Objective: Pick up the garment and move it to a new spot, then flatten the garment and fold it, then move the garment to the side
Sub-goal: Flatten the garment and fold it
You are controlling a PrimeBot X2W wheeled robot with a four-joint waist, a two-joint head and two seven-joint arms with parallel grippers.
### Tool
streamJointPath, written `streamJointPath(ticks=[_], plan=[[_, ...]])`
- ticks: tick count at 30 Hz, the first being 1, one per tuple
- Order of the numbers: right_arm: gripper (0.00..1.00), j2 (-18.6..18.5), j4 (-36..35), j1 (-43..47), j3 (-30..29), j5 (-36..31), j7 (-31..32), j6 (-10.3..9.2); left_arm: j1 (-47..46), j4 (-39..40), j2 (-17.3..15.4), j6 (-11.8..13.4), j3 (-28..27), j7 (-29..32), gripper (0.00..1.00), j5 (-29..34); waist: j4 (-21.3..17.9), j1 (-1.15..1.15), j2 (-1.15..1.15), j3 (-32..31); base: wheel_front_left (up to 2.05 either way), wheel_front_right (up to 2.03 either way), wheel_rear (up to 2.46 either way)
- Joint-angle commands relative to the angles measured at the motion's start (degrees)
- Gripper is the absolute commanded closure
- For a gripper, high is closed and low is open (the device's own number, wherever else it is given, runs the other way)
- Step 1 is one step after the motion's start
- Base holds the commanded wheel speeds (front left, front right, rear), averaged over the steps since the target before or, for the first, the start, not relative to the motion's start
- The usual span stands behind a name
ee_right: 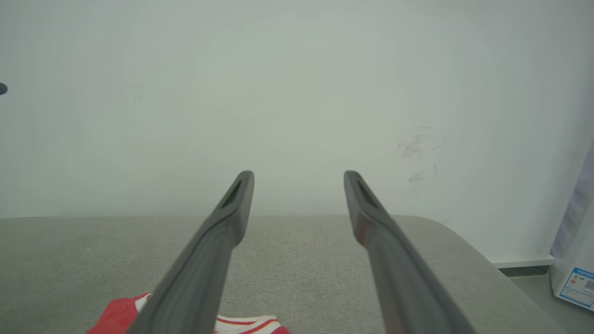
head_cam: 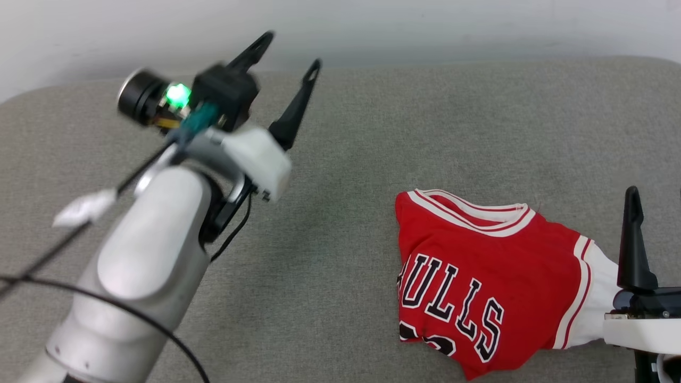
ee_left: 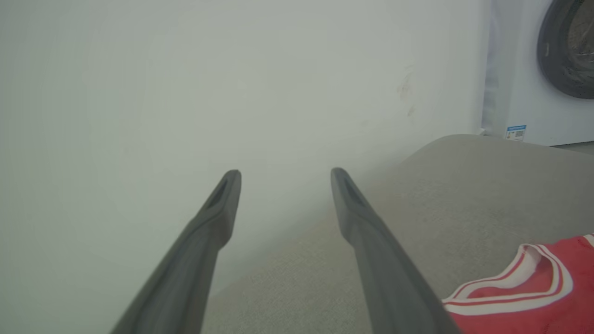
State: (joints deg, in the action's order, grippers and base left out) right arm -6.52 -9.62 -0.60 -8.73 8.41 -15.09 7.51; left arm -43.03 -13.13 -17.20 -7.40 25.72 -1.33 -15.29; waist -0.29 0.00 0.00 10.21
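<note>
Garment (head_cam: pixel 489 276), a red jersey-style T-shirt with a white short sleeve (head_cam: pixel 598 298) and red-and-white striped trim, lies on a grey woven padded surface (head_cam: pixel 346 186), at the lower right of the head view. It is partly folded: its left edge is straight and cuts the black white-outlined letters (head_cam: pixel 452 298), so that "ULLS" is readable, and below them only a piece of a number shows. The striped neck opening (head_cam: pixel 479 213) points to the far side, toward the pale wall (ee_right: pixel 297 93).

The right gripper (ee_right: pixel 297 178) is just beside the white sleeve; it is raised well clear of the cloth and does not touch it. In the right wrist view its 2 long dark fingers are spread wide with nothing between them, and the neck trim shows under the left one.

The left gripper (head_cam: pixel 291 50) hangs above the surface, well apart from the garment, on the left of the head view. Its 2 fingers also stand wide and hold nothing. A green light (head_cam: pixel 178 94) glows on its wrist, and a black cable (head_cam: pixel 106 303) runs over the pale forearm.

In the left wrist view, a white washing machine with a dark round door (ee_left: pixel 547 69) stands beyond the end of the surface.
</note>
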Motion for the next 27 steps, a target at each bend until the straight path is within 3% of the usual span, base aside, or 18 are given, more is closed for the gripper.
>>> streamJointPath(ticks=[1,10,15,20,27], plan=[[0.0,0.45,-0.47,0.56,0.07,-0.24,-0.09,-0.04,-1.2,-0.06,-0.31,0.05,0.66,0.83,0.0,-0.94,-0.38,0.0,0.0,0.45,0.0,0.0,0.0],[0.0,1.6,-2.16,-1.53,1.66,-1.52,-0.1,-0.04,-18.66,-1.28,-4.51,0.03,23.9,24.95,0.0,-26.57,-3.03,0.0,0.0,4.8,0.0,0.0,0.0],[0.0,2.07,-2.55,-3.3,2.37,-2.05,-0.1,-0.04,-26.34,-0.89,-6.77,0.03,37.98,35.62,0.0,-34.18,-4.73,0.0,0.0,7.91,0.0,0.0,0.0],[0.0,2.47,-2.79,-5.52,3.49,-2.6,-0.11,-0.04,-31.65,-1.51,-6.64,0.02,46.14,40.28,0.0,-38.11,-6.9,0.0,0.0,11.5,0.0,0.0,0.0],[0.0,3.11,-2.45,-8.79,4.75,-2.88,-0.11,-0.04,-29.65,0.67,-5.18,0.02,47.68,49.83,0.0,-33.09,-9.43,0.0,0.0,16.66,0.0,0.0,0.0]])
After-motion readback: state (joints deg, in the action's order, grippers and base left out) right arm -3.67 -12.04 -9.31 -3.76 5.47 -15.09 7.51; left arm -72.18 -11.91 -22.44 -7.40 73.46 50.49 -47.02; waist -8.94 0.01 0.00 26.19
